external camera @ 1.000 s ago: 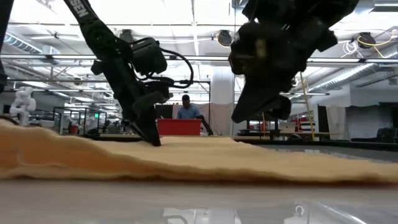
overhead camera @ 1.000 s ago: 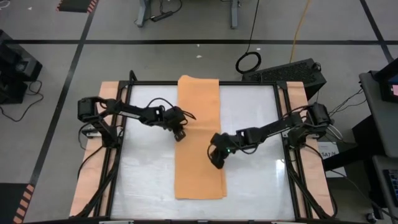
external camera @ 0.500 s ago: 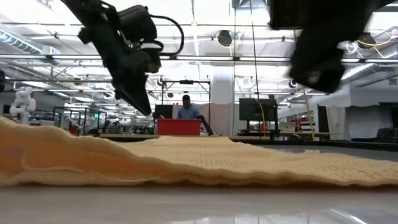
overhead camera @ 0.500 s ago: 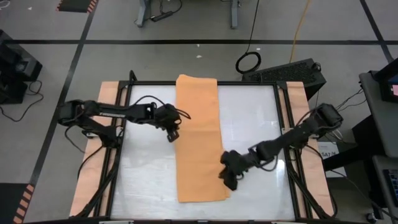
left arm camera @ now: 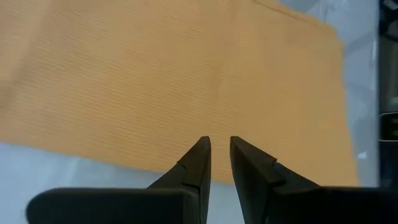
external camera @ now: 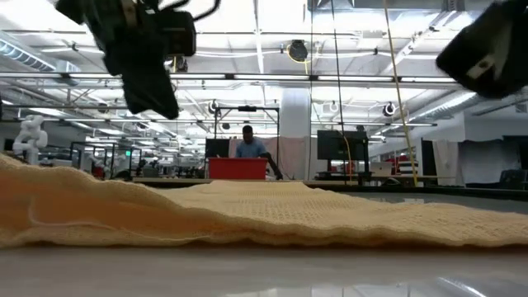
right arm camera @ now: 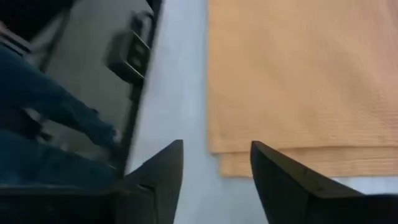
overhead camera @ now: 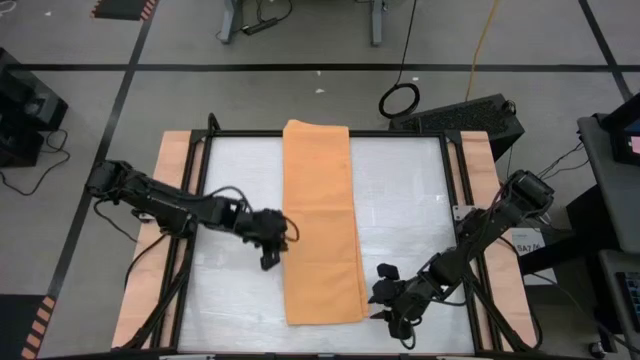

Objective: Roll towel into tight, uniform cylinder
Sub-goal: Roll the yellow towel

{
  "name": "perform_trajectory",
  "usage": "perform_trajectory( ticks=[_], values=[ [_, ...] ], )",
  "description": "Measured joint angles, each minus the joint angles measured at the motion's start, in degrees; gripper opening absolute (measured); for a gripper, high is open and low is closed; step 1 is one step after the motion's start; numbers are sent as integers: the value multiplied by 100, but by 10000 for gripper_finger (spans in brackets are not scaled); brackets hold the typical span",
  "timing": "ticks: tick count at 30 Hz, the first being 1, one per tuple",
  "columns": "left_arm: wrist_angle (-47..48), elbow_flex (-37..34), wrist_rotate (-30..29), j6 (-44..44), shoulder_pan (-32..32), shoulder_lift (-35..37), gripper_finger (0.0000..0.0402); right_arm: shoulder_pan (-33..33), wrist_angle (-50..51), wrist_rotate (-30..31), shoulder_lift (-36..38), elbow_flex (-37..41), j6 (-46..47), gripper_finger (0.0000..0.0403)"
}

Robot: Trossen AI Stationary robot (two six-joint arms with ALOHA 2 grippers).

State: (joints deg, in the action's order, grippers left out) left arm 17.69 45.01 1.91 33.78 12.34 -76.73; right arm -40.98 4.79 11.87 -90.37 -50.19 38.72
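Note:
The orange-tan towel (overhead camera: pixel 320 220) lies flat on the white table as a long folded strip that runs from the far edge to near the front edge. In the low view the towel (external camera: pixel 247 214) fills the foreground. My left gripper (overhead camera: pixel 268 262) hovers above the bare table just left of the strip's middle. In its wrist view, my left gripper (left arm camera: pixel 220 144) has only a narrow gap and nothing in it. My right gripper (overhead camera: pixel 382 295) hovers just right of the towel's near end. My right gripper (right arm camera: pixel 217 149) is open and empty there, and the towel's layered near edge (right arm camera: pixel 280 163) shows beyond it.
A black frame (overhead camera: pixel 200 200) borders the white table top, with wooden strips (overhead camera: pixel 170 160) outside it. Bare table lies on both sides of the towel. In the low view a person stands far off behind a red bin (external camera: pixel 238 167). Something dark blue (right arm camera: pixel 43 99) shows beyond the frame.
My left gripper has lifted off the towel's left edge and gone toward the table's near left, ending beside the strip. My right gripper has left the towel's middle, swung toward the near right corner off the cloth, and opened. The towel lies as before.

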Motion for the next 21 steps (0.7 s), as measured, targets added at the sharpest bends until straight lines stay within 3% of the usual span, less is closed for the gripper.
perform_trajectory(
  ticks=[5, 11, 16, 21],
  values=[
    [-80, 0, -485, 790, 708, 0, 65, 159, -591, -383, -515, 0, -557, 182],
    [-74, 0, -816, 1389, 1293, 0, 65, 158, -858, -457, -865, -84, -466, 154],
    [-115, 0, -1147, 1544, 1571, 0, 65, 99, -1024, -781, -1190, -212, -584, 139],
    [-181, 0, -1278, 1548, 1681, 2, 65, 162, -937, -678, -1563, -463, -598, 139]
  ],
)
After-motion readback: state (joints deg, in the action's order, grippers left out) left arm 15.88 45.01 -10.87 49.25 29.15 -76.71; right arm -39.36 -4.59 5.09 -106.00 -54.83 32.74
